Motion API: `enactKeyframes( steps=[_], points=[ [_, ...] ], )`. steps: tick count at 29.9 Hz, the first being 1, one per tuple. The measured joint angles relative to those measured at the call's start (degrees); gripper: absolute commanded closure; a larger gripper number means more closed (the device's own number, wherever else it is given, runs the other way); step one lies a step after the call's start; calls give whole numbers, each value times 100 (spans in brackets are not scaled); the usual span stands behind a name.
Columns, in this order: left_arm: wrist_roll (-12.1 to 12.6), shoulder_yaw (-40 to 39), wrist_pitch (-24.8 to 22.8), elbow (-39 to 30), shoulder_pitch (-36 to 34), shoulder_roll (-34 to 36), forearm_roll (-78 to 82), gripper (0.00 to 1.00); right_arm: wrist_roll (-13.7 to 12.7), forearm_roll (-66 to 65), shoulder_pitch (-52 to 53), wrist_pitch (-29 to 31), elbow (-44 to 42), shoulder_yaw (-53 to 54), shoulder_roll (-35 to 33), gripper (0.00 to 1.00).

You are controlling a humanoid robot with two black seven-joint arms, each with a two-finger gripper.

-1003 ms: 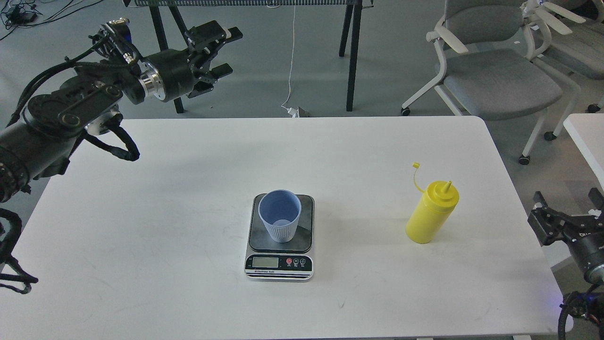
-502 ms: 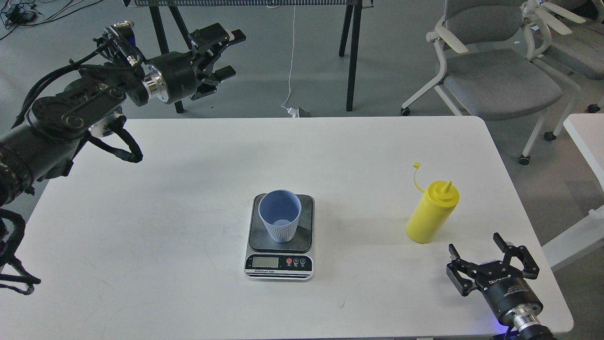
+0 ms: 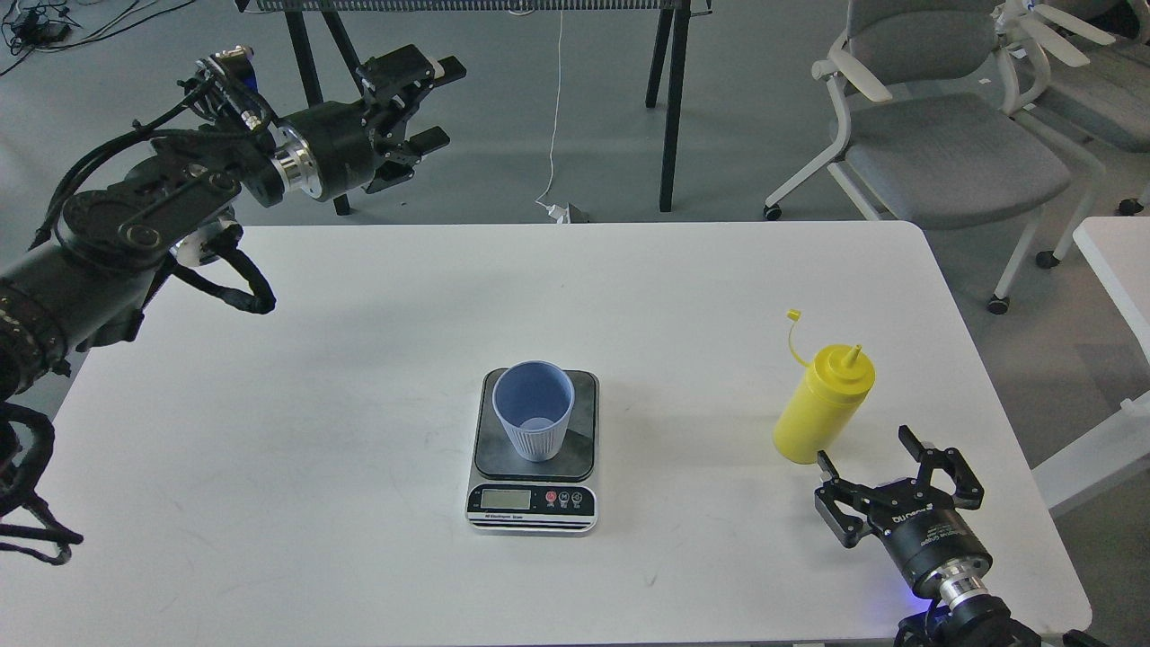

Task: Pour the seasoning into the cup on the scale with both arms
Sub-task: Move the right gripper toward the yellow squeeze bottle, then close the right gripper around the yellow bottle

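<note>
A light-blue ribbed cup (image 3: 534, 409) stands upright on the dark platform of the scale (image 3: 534, 503) at the table's middle front. The yellow seasoning bottle (image 3: 822, 404) stands upright at the right, its small tethered cap hanging open up and to the left of the nozzle. My right gripper (image 3: 867, 449) is open and empty just below and in front of the bottle, its fingertips close to the bottle's base but apart from it. My left gripper (image 3: 437, 99) is open and empty, held high beyond the table's far left edge.
The white table (image 3: 359, 359) bears only the scale, cup and bottle. Grey office chairs (image 3: 934, 135) stand beyond the far right corner. Black stand legs (image 3: 669, 108) and a white cable are behind the table. Another white table edge (image 3: 1119, 261) is at the right.
My right arm has come in from the right edge over the table and moved left and down toward the bottle's base. My left arm has shifted only slightly.
</note>
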Motion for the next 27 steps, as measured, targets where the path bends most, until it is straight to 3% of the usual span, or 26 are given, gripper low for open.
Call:
enactKeyframes(
  steps=[27],
  points=[
    [0, -9, 0, 0, 201, 30, 4, 1, 9, -274, 610, 0, -483, 9, 628, 1]
  ],
)
